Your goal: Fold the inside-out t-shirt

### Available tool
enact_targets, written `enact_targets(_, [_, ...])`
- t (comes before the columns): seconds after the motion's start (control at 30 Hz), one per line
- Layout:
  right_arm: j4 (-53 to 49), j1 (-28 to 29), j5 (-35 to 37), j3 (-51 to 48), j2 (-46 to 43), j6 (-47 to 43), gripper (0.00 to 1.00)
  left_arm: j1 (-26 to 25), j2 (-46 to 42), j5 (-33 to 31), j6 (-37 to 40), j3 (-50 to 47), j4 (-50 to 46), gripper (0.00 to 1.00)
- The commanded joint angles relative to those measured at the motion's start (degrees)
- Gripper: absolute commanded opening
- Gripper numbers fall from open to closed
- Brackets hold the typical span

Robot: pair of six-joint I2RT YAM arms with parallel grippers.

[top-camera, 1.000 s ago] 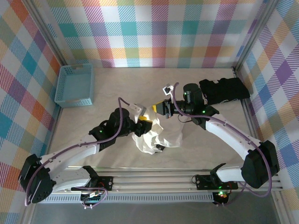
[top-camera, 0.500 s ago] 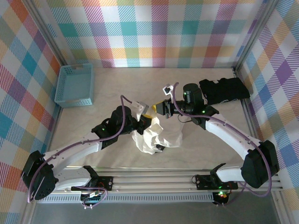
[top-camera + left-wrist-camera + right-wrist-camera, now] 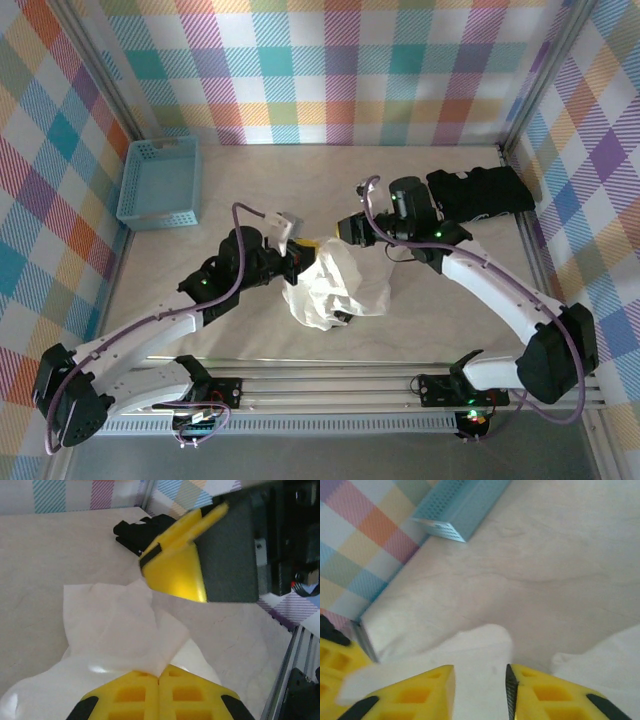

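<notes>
Left wrist view: the left gripper (image 3: 159, 680) is clamped tight on a fold of the inside-out t-shirt (image 3: 107, 625), and white cloth fans out ahead of it. In the right wrist view the right gripper (image 3: 480, 672) has its jaws parted, with a flap of the shirt visible beyond them. From the top external view, both meet at the far edge of the crumpled shirt, bunched mid-surface (image 3: 420, 325). A blue basket (image 3: 160, 182) sits far left and a black garment (image 3: 480, 195) far right.
</notes>
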Motion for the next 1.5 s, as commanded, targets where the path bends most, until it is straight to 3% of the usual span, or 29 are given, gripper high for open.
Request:
enact_targets(0.0, [-5.6, 0.4, 0.0, -3.9, -6.7, -6.9, 0.42, 0.7, -1.7, 1.1, -1.8, -0.8, -0.7, 0.0])
enact_targets(0.1, [-4.7, 0.9, -4.7, -9.6, -11.3, -7.9, 0.48, 1.3, -2.9, 0.9, -1.3, -0.8, -1.8, 0.0])
enact_targets(0.4, [-3.8, 1.0, 1.7, -14.0, -10.0, -4.1, 0.54, 3.4, -8.7, -1.6, -0.6, 0.3, -7.9, 0.0])
enact_targets(0.67, [3.4, 1.0, -7.2, -13.7, -5.9, -3.0, 0.54, 3.6, -10.4, -4.1, -0.7, 1.0, -11.4, 0.0])
enact_targets(0.73, [2.9, 1.0, -7.2, -13.9, -5.7, -3.3, 0.48, 3.6, -10.4, -4.4, -0.9, 1.0, -11.4, 0.0])
enact_targets(0.83, [0.2, 1.0, -5.6, -13.3, -4.8, -4.0, 0.25, 3.6, -10.6, -5.8, -1.1, 1.2, -11.5, 0.0])
enact_targets(0.9, [-1.8, 1.0, -3.6, -12.8, -4.5, -4.7, 0.15, 3.7, -11.1, -6.6, -1.4, 1.3, -11.6, 0.0])
enact_targets(1.0, [-1.6, 1.0, -2.6, -12.5, -4.7, -5.1, 0.11, 3.7, -11.5, -6.5, -1.7, 1.5, -11.4, 0.0])
enact_targets(1.13, [0.3, 1.0, -5.4, -11.9, -3.3, -4.8, 0.28, 3.8, -11.1, -6.0, -1.7, 2.0, -11.6, 0.0])
enact_targets(1.27, [1.2, 1.0, -5.8, -11.7, -1.1, -4.8, 0.3, 3.8, -11.1, -6.1, -1.8, 2.0, -11.3, 0.0])
enact_targets(1.33, [2.4, 1.0, -6.1, -11.3, 0.1, -4.7, 0.26, 3.8, -11.1, -5.9, -1.7, 1.9, -10.9, 0.0])
enact_targets(1.47, [1.9, 0.4, -0.9, -5.7, 1.8, -7.1, 0.01, 3.9, -9.8, -9.8, -1.8, 2.2, -8.3, 0.0])
